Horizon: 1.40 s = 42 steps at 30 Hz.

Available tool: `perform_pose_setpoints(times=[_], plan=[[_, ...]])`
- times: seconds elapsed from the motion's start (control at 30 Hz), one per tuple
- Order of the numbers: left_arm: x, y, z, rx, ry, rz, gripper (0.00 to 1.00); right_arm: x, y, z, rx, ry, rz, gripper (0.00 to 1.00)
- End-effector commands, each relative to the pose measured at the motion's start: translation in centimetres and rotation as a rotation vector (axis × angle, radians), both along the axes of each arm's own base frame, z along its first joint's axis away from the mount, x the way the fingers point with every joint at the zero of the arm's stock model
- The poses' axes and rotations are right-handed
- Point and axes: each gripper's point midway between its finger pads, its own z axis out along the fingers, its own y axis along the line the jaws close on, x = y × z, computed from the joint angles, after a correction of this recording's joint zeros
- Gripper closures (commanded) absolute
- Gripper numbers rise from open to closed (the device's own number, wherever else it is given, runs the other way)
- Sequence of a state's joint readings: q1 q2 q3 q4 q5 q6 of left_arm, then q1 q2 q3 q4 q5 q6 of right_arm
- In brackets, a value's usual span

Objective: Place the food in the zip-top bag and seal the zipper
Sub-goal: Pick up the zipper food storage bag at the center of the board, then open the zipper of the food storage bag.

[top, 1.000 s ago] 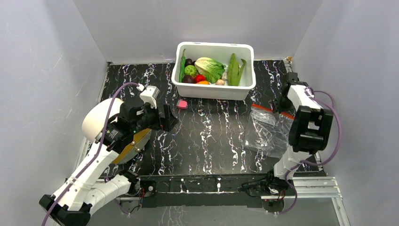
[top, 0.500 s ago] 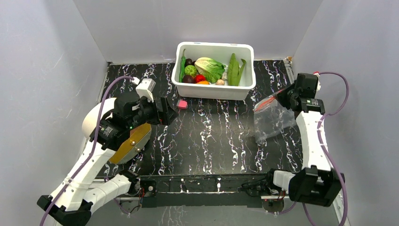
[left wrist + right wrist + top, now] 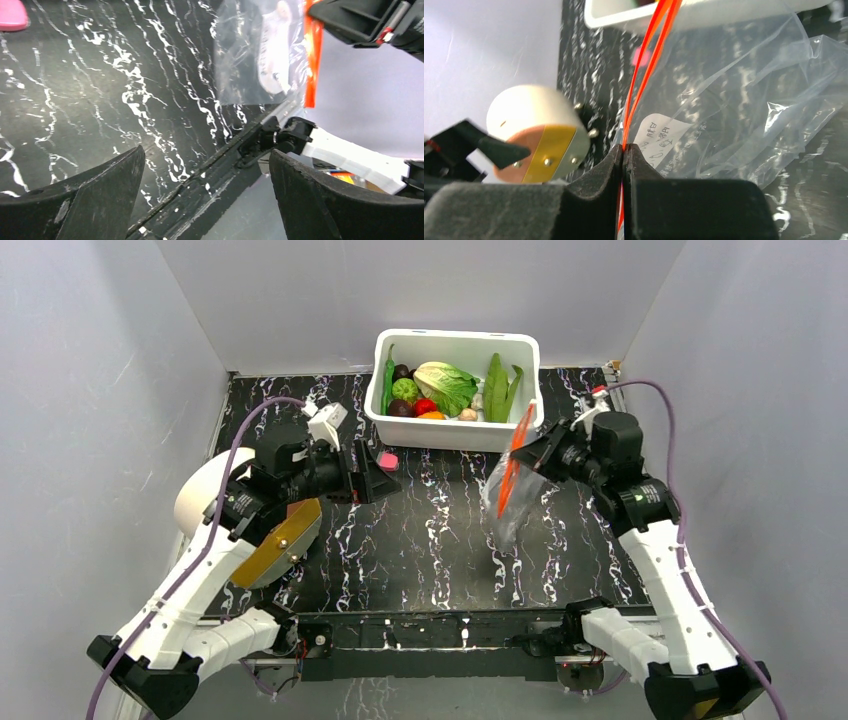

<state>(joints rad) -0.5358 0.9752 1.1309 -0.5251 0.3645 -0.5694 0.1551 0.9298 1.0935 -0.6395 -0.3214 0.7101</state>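
Zip-top bag: clear, thin, crinkly plastic with sharp creases and glare patches. Hangs off the table just in front of the tub's right end; cannot tell whether its lower end touches the surface. Zipper: narrow orange-red strip, stands steeply tilted, top end toward the tub. Splits into two thin lines in the right wrist view, so the mouth is parted there. White write-on panel with dark print, on the bag itself. Right gripper: black fingers pressed together, pinching the zipper near its middle — no gap between the pads in the wrist view. Left gripper: matte black curved fingers spread wide, nothing between them, pointed across the table toward the bag, well apart from it. Food all in the tub, a white, smooth, rectangular plastic box with rounded corners at the far edge: pale-green ruffled cabbage in the middle, bumpy green ball, glossy red tomato, dark purple round, orange piece, long flat green pods at the right, pale mushrooms. Small pink piece on the table just in front of the tub's left corner. Table top black with white marble-like veining, slightly glossy. Plain pale-grey walls on three sides — flat, matte.
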Motion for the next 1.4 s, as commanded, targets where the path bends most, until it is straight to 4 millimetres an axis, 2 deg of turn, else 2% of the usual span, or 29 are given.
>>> perform_pose_setpoints(times=[0.0,0.13,0.27,0.37,0.47,0.6,0.67,0.73,0.8,0.87,0.93,0.97,1.2,1.3,1.37], plan=[[-1.7,-1.6,0.6,-0.109,0.063,-0.09,0.09,-1.8,4.7,2.4,0.093,-0.076,0.17,1.0],[-1.7,-1.8,-0.3,-0.117,0.069,-0.097,0.14,-3.5,8.4,3.7,0.163,-0.113,0.306,1.0],[-1.5,-2.1,-0.4,-0.153,0.068,-0.092,0.16,-5.3,12.9,2.8,0.172,-0.086,0.455,1.0],[-1.5,-2.6,-0.4,-0.17,0.078,-0.112,0.17,-6.8,15.8,3.1,0.181,-0.109,0.505,1.0],[-1.3,-2.6,-1.2,-0.151,0.091,-0.107,0.17,-8.1,18.1,3.5,0.199,-0.14,0.552,1.0],[-1.3,-3.1,-2.1,-0.167,0.114,-0.125,0.18,-9.1,20.7,2.9,0.19,-0.129,0.599,1.0],[-1.1,-3.1,-2.7,-0.159,0.126,-0.119,0.23,-9.5,21.5,2.6,0.189,-0.128,0.615,1.0],[-0.7,-2.7,-3.4,-0.129,0.125,-0.086,0.34,-9.9,22.0,2.6,0.193,-0.133,0.627,1.0],[-0.3,-2.2,-3.9,-0.099,0.112,-0.061,0.5,-10.1,22.4,2.4,0.186,-0.125,0.637,1.0],[-0.2,-2.0,-3.9,-0.087,0.094,-0.051,0.69,-10.1,22.5,2.0,0.172,-0.113,0.637,1.0],[-0.2,-1.8,-3.6,-0.088,0.077,-0.051,0.95,-10.0,22.4,1.6,0.158,-0.108,0.626,1.0],[-0.1,-1.8,-3.5,-0.087,0.069,-0.049,1.0,-9.9,22.2,1.4,0.152,-0.107,0.618,1.0],[-0.5,-1.5,-3.3,-0.093,0.044,-0.05,1.0,-9.3,20.9,0.4,0.111,-0.104,0.546,0.99],[-0.6,-1.2,-3.2,-0.08,0.027,-0.05,1.0,-8.5,19.7,-0.5,0.059,-0.085,0.476,0.97],[-0.5,-0.8,-3.0,-0.061,0.005,-0.039,1.0,-7.9,18.2,-1.5,-0.005,-0.061,0.405,0.97]])
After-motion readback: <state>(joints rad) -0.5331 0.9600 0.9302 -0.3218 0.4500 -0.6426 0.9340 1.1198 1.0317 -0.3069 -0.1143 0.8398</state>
